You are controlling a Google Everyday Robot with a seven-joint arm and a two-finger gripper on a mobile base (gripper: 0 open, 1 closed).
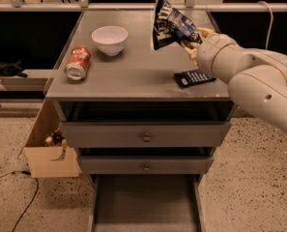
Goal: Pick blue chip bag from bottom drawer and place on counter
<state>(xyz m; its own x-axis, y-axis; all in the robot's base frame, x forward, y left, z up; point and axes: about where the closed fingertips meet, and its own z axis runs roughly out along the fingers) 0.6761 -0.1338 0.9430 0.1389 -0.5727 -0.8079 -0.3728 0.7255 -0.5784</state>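
Camera view: the hand [191, 43] pinches the blue chip bag [171, 27], holding it above the counter [128, 76].

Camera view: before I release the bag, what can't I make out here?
- The blue chip bag, clamped at its right edge by the gripper over the counter's back right: this single angle does not show whether its lower corner touches the counter or hangs above it.
- The bottom drawer: its front is cut off by the lower picture edge.
- The gap under the counter: too dark to see inside.
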